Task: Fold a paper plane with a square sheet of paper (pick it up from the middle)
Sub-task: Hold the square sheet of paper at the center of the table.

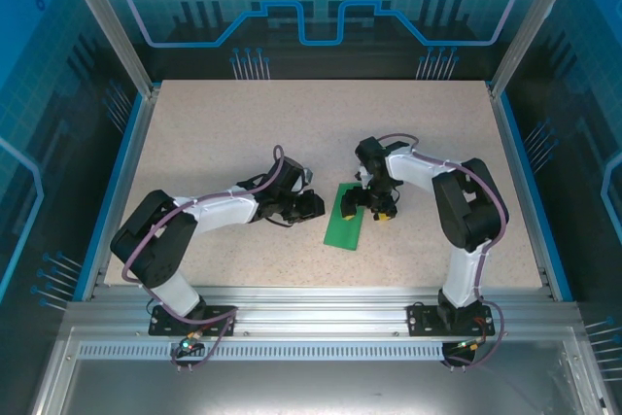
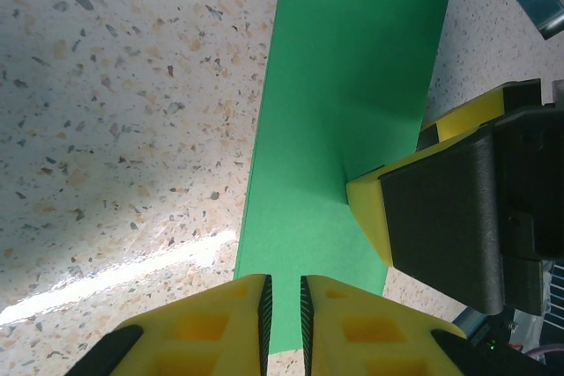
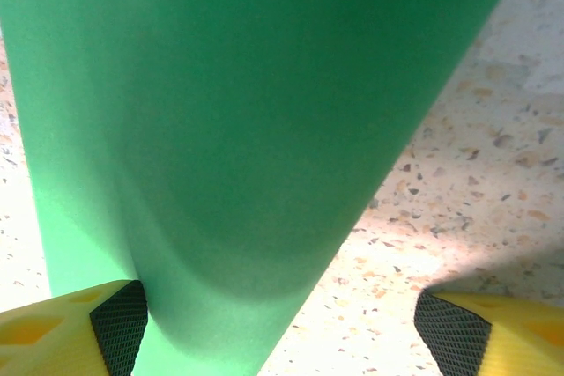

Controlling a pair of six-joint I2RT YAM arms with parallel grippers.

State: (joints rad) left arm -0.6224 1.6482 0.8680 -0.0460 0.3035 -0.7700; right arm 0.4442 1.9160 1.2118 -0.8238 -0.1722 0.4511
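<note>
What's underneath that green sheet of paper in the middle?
The green paper rests on the speckled table, which shows all around it. Whatever is directly beneath the sheet is covered, and nothing pokes out at its edges.

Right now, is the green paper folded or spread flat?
Folded: the paper shows as a long narrow rectangle, not a square, from above.

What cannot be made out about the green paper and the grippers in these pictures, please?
Left wrist view: whether the left gripper pinches the square sheet of paper; its fingertips hide the near edge.
Top view: the paper's far right corner, covered by the right gripper; layers too small to count.
Right wrist view: the paper's outline, cut off at top and bottom.
</note>
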